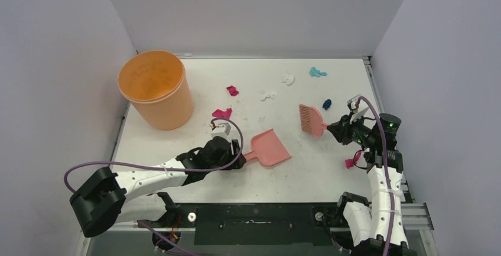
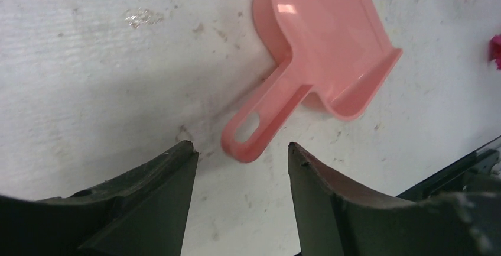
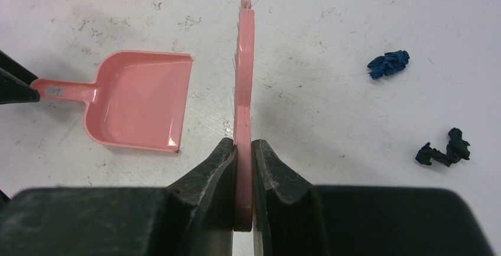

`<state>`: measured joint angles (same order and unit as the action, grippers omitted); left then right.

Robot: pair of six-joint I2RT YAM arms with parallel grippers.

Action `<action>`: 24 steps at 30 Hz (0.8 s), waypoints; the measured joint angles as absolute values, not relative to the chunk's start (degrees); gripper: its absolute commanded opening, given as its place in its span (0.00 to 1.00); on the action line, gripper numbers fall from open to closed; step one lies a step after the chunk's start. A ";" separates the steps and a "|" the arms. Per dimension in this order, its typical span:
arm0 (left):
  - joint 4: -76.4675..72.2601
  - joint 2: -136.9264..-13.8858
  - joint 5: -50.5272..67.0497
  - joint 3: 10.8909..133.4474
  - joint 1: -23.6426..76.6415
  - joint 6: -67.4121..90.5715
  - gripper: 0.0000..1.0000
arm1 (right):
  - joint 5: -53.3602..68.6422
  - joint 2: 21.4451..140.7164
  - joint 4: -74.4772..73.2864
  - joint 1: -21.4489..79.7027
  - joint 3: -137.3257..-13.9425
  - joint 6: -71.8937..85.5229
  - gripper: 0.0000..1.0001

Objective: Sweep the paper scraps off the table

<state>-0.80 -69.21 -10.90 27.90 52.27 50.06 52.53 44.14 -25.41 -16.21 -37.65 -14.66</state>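
Pinching the brush (image 3: 244, 78), right fingers (image 3: 221, 167) hover near table (image 1: 331, 73) edge; left fingers (image 2: 171, 173) gape before dustpan handle (image 2: 266, 111).

- Three plain pale walls are standing around the space: a back wall (image 1: 254, 7), a left wall (image 1: 53, 61) and a right wall (image 1: 449, 49).
- A white table (image 1: 319, 176) is sitting between them.
- Soft light is shining down and making faint shadows on the tabletop.
- A dark metal bar (image 1: 254, 217) is running along the near edge.

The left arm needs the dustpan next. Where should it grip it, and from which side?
By the narrow flat handle, coming from its holed end: the dustpan lies flat with that end pointing at the open left gripper.
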 measured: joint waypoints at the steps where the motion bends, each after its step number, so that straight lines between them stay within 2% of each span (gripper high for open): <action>1: 1.87 -67.88 -10.90 27.97 52.51 49.25 0.59 | 52.53 44.14 -25.41 -16.21 -37.65 -14.68 0.05; 5: 14.39 -63.79 -10.59 31.11 52.56 42.70 0.62 | 52.56 44.16 -25.41 -16.21 -37.65 -14.81 0.05; 10: 26.00 -66.06 -10.09 44.25 52.58 27.51 0.63 | 52.56 44.49 -25.41 -16.21 -37.67 -14.81 0.05; 14: 26.94 -70.96 -9.52 50.59 52.82 14.76 0.62 | 52.56 44.62 -25.43 -16.21 -37.67 -14.81 0.05; 24: 25.28 -78.72 -1.74 49.74 52.40 -0.23 0.53 | 52.58 45.01 -25.43 -16.21 -37.67 -14.81 0.05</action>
